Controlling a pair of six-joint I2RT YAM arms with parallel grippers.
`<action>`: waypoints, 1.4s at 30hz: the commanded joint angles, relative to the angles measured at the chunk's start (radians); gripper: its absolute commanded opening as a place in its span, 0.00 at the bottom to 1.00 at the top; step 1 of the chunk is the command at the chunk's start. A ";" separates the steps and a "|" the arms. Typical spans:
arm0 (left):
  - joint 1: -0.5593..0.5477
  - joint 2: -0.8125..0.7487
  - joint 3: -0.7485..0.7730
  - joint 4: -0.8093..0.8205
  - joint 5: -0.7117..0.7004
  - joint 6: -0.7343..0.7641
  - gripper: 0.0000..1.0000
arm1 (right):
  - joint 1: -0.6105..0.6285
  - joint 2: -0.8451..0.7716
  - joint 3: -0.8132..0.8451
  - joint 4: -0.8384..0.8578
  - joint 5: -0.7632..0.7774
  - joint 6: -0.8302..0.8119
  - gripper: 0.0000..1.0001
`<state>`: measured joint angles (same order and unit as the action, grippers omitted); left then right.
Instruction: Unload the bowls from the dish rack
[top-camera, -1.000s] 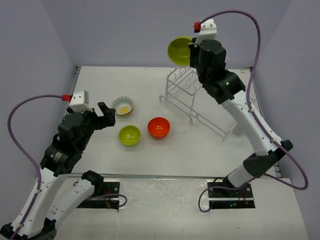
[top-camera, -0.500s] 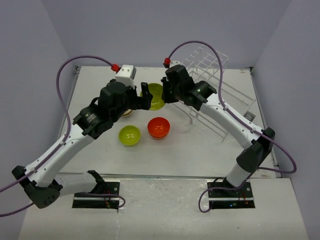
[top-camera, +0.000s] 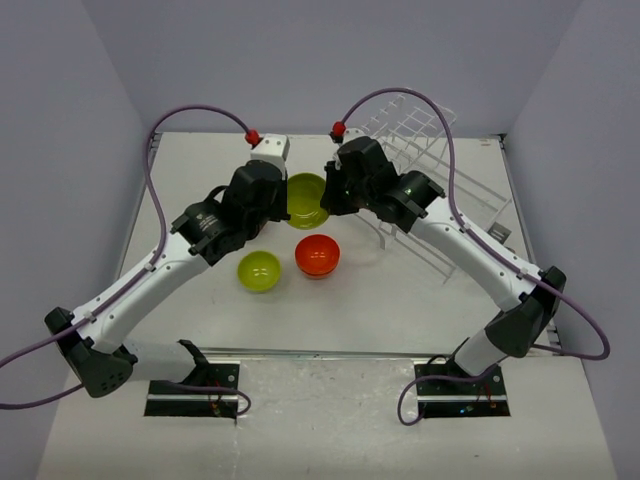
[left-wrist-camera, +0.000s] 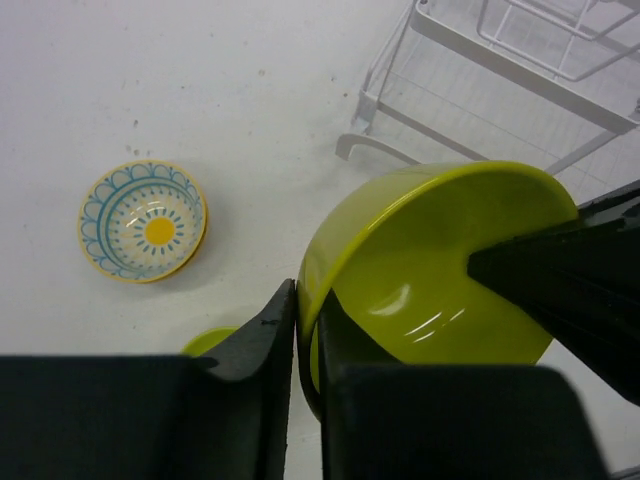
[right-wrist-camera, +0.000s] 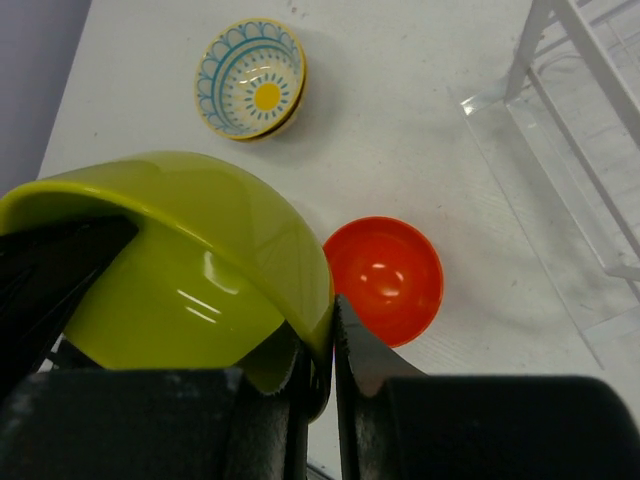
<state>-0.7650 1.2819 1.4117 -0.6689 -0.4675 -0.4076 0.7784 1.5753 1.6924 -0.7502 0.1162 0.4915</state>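
A yellow-green bowl (top-camera: 307, 199) hangs tilted above the table centre, held from both sides. My left gripper (top-camera: 288, 201) is shut on its left rim (left-wrist-camera: 305, 325), and my right gripper (top-camera: 327, 197) is shut on its right rim (right-wrist-camera: 331, 345). On the table lie a lime-green bowl (top-camera: 259, 271), an orange-red bowl (top-camera: 317, 255) and a cream bowl with blue rim (left-wrist-camera: 143, 220), which the left arm hides in the top view. The white wire dish rack (top-camera: 415, 130) stands at the back right, with no bowl visible in it.
The rack's long rails (top-camera: 440, 255) slope toward the table's right middle. Purple cables arch over both arms. The orange-red bowl (right-wrist-camera: 385, 278) sits just below and in front of the held bowl (right-wrist-camera: 190, 260). Walls close the table on the left, back and right.
The right arm carried the yellow-green bowl down from above the rack to the table centre. The left arm swung in from the left and shut on the bowl's other rim.
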 joint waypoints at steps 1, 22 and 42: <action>0.004 0.014 0.029 -0.017 -0.065 0.021 0.02 | 0.019 -0.040 0.001 0.051 -0.023 0.002 0.00; 0.262 -0.312 -0.614 0.015 0.044 -0.313 0.00 | 0.032 -0.299 -0.264 0.038 0.110 -0.099 0.94; 0.274 -0.173 -0.645 0.112 0.115 -0.312 0.00 | 0.032 -0.406 -0.485 0.187 -0.030 -0.136 0.99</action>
<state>-0.5034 1.0996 0.7162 -0.6151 -0.3496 -0.6975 0.8089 1.2034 1.2060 -0.6102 0.0925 0.3729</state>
